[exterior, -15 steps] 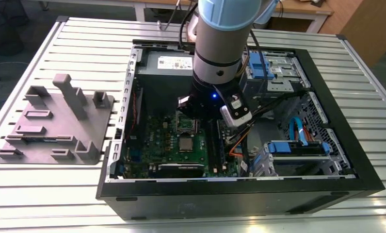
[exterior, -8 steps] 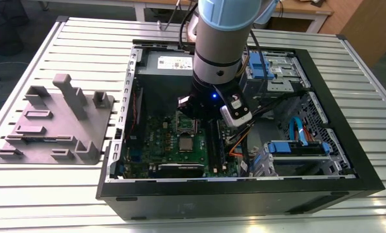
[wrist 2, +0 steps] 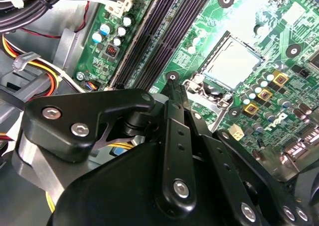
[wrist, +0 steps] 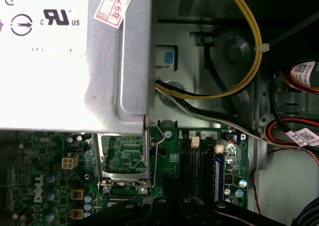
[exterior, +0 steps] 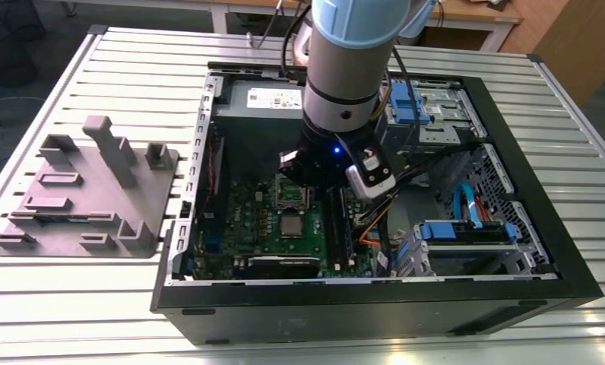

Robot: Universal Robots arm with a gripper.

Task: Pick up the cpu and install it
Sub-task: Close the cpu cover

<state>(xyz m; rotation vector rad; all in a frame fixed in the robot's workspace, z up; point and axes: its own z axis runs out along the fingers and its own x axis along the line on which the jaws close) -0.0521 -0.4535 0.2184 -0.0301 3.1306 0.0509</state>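
The cpu (wrist 2: 232,61) is a silvery square lying flat in the motherboard socket, also seen in the exterior view as the cpu (exterior: 290,226). The hinged socket frame (wrist: 124,154) stands raised beside its wire lever (wrist: 155,151). My gripper (wrist 2: 173,89) hovers over the board just beside the socket, near the memory slots (wrist 2: 154,42). Its black fingers (wrist 2: 175,136) lie together with nothing between them. In the exterior view the gripper (exterior: 308,181) hangs under the arm inside the open computer case (exterior: 374,304).
A grey holder tray (exterior: 90,198) with raised blocks sits on the slatted table at the exterior view's left. The power supply (wrist: 60,52) is close by the gripper. Yellow and red cables (wrist: 249,61) run beside it. Blue drive brackets (exterior: 465,228) fill the case's other side.
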